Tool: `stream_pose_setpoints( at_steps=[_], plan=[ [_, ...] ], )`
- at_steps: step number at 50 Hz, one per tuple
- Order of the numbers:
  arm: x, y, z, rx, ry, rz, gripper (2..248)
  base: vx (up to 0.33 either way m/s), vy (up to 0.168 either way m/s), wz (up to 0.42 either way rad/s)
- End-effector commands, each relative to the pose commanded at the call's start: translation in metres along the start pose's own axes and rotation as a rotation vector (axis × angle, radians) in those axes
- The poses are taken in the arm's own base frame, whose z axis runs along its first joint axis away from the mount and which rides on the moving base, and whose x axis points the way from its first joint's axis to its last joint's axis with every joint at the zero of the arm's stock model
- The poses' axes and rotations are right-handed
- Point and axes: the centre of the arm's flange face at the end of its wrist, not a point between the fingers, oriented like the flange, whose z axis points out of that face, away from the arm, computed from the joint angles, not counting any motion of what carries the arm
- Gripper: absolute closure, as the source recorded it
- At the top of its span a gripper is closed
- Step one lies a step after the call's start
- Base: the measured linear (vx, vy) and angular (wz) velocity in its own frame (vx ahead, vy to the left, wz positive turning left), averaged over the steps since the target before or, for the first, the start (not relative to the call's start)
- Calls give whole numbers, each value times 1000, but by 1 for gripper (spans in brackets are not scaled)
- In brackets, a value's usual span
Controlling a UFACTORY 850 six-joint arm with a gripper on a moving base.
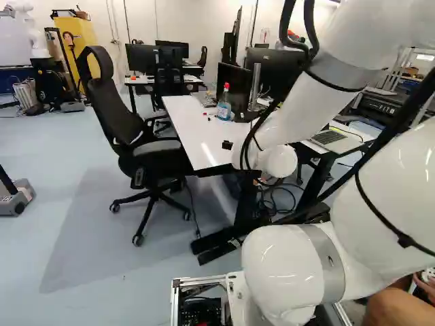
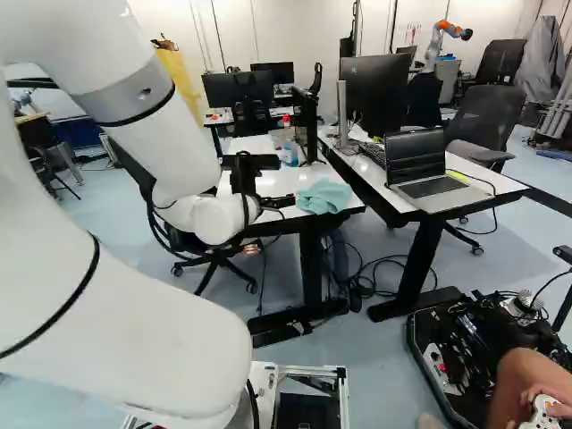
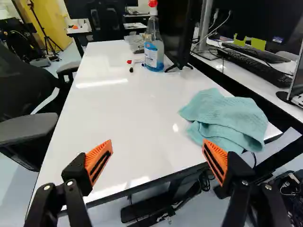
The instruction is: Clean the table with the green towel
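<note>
By the white table [image 3: 113, 118], holds nothing in a wide-open gripper [image 3: 157, 145]; could push the green towel [image 3: 227, 118] off the near corner by sweeping in sideways.

A white label [image 3: 151, 57] with fine print is carried by the spray bottle [image 3: 160, 42], at twelve o'clock in the left base view, and a small blue sticker [image 3: 278, 39] is borne by the monitor [image 3: 255, 19] at about three o'clock from that bottle in the wrist view. Pale lettering [image 1: 385, 107] is borne by the dark case [image 1: 370, 103], between two and three o'clock in the left base view.
</note>
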Motion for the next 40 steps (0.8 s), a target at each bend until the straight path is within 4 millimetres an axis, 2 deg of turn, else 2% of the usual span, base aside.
stream_pose_setpoints(
  at_steps=[21, 40],
  plan=[
    [-22, -8, -20, 26, 48, -11, 3, 0, 0, 0],
    [-31, -11, -29, 37, 68, -15, 3, 0, 0, 0]
  ],
)
